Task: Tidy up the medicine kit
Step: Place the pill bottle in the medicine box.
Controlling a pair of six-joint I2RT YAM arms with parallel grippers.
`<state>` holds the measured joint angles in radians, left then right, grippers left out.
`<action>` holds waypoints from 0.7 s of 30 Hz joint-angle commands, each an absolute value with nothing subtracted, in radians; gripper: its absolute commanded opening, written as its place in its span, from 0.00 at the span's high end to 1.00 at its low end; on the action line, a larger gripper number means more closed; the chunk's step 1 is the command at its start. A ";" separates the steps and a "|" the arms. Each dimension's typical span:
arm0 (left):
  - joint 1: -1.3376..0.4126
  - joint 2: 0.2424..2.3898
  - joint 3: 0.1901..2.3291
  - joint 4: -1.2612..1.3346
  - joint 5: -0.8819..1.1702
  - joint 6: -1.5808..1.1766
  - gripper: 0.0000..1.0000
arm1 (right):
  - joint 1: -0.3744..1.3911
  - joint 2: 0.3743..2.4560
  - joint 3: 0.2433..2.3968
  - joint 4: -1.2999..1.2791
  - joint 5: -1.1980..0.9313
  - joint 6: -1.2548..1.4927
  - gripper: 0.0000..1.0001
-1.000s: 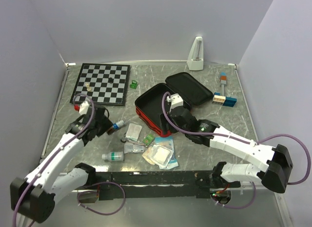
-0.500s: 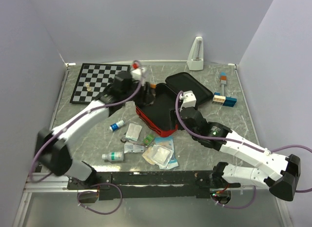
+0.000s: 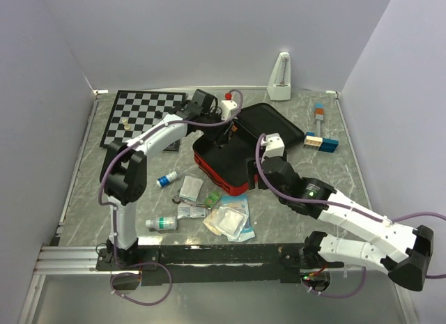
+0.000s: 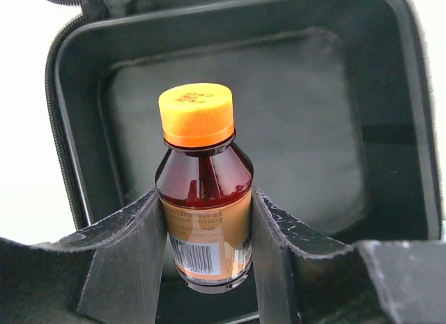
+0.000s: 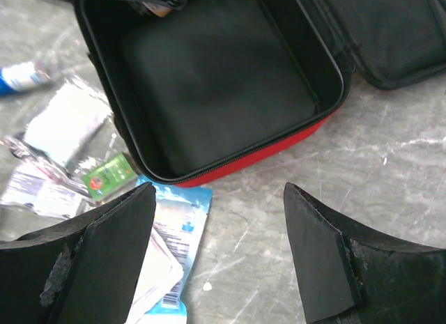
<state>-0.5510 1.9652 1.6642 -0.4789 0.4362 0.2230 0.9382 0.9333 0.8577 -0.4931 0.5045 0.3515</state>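
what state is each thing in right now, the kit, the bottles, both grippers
medicine kit, open, lid laid back, nothing lying in the base
brown bottle, orange cap on, clamped between the fingers over the open base
left gripper, closed on the brown bottle
right gripper, open, holding nothing, at the kit's near edge
clear bottle, capped, lying on its side on the table

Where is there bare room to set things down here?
Inside the medicine kit, the black floor is bare; the left gripper holds an orange-capped bottle above it. The table is free right of the kit, on the near side of the coloured blocks. Crowded: packets and small bottles off its near-left corner.
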 commanded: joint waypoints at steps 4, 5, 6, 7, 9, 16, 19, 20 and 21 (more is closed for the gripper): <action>-0.552 2.054 1.796 -0.519 0.355 0.312 0.48 | 0.940 1.006 0.853 -0.492 0.512 0.391 0.19; -0.554 2.069 1.805 -0.517 0.332 0.308 0.48 | 0.940 1.011 0.851 -0.492 0.512 0.394 0.19; -0.557 2.081 1.818 -0.522 0.315 0.308 0.48 | 0.940 1.011 0.850 -0.492 0.509 0.397 0.19; -0.563 2.094 1.824 -0.519 0.283 0.307 0.47 | 0.940 1.008 0.847 -0.489 0.508 0.399 0.19; -0.575 2.114 1.829 -0.515 0.221 0.310 0.47 | 0.940 1.000 0.841 -0.488 0.508 0.400 0.19; -0.612 2.189 1.847 -0.486 0.111 0.282 0.47 | 0.939 0.968 0.822 -0.506 0.514 0.420 0.19; -0.627 2.207 1.851 -0.460 0.075 0.287 0.45 | 0.939 0.954 0.804 -0.508 0.509 0.429 0.19; -0.630 2.210 1.852 -0.447 0.063 0.285 0.44 | 0.939 0.951 0.802 -0.512 0.509 0.433 0.19; -0.632 2.209 1.855 -0.439 0.052 0.284 0.43 | 0.939 0.950 0.801 -0.517 0.509 0.437 0.19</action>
<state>-0.6147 2.2131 1.8019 -0.5137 0.1226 0.2855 0.9382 0.9783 0.8146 -0.5011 0.5034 0.4099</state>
